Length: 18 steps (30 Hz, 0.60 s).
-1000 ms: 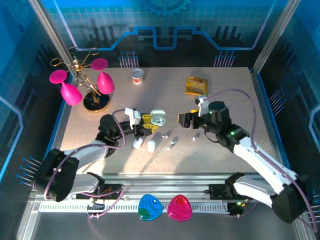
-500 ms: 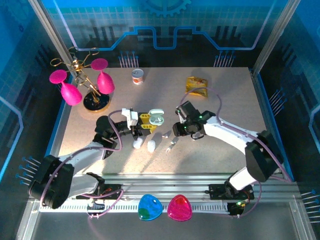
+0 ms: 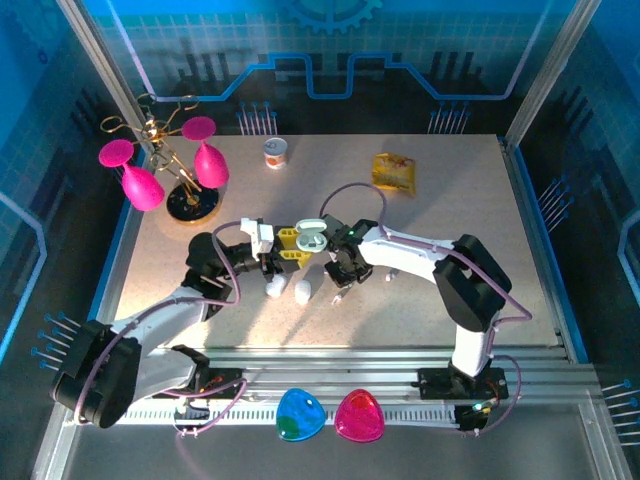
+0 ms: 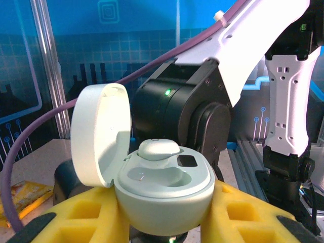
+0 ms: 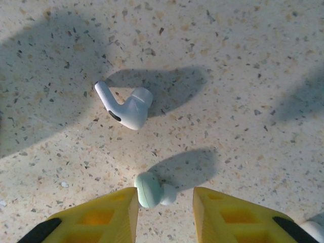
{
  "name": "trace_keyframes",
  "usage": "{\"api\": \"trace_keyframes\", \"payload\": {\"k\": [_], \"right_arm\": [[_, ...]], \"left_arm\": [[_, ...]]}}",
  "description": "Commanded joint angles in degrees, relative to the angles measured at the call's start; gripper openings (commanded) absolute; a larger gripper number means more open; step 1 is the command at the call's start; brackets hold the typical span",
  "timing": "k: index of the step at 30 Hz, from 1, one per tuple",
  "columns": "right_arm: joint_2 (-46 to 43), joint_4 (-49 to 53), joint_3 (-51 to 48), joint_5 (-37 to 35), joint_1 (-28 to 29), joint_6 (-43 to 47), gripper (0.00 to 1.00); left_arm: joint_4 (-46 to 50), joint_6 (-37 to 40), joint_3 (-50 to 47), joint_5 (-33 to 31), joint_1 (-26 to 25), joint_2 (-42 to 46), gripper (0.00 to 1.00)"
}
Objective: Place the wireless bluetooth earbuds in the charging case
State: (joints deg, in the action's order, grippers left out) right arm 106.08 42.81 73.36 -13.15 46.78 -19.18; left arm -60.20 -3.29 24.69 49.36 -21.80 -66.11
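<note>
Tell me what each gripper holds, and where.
Left gripper clamps the open charging case by its lower shell. Right gripper holds nothing; its jaws straddle a pale-green earbud.

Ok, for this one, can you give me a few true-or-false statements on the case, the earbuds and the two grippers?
1. The charging case held in the left gripper has its lid open. True.
2. Both slots of the case are filled. False: a seated earbud fills one; the other slot is empty.
3. The right gripper straddles a pale-green earbud lying on the table. True.
4. The white stemmed earbud is between the right gripper's fingers. False: it lies on the table beyond them, untouched.
</note>
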Motion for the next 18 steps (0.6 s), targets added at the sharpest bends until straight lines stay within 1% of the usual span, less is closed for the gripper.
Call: {"api": "trace_keyframes", "payload": {"k": [1, 5, 13, 18], "right_arm": [[2.6, 3.4, 2.6, -1.1, 1.3, 1.6, 0.29], [4.9, 4.2, 4.3, -1.3, 2.0, 2.6, 0.24], [7.5, 4.9, 5.3, -0.3, 2.7, 3.3, 0.22], [8.2, 5.4, 5.3, -1.0, 2.9, 3.4, 0.21]], "left_arm": [[0.4, 2.0, 0.0, 1.0, 0.2, 1.3, 0.19], [0.4, 2.1, -0.2, 0.9, 0.2, 1.2, 0.19], [0.4, 2.3, -0.5, 0.7, 0.2, 1.3, 0.19], [0.1, 2.2, -0.6, 0.6, 0.2, 1.1, 0.19]]}}
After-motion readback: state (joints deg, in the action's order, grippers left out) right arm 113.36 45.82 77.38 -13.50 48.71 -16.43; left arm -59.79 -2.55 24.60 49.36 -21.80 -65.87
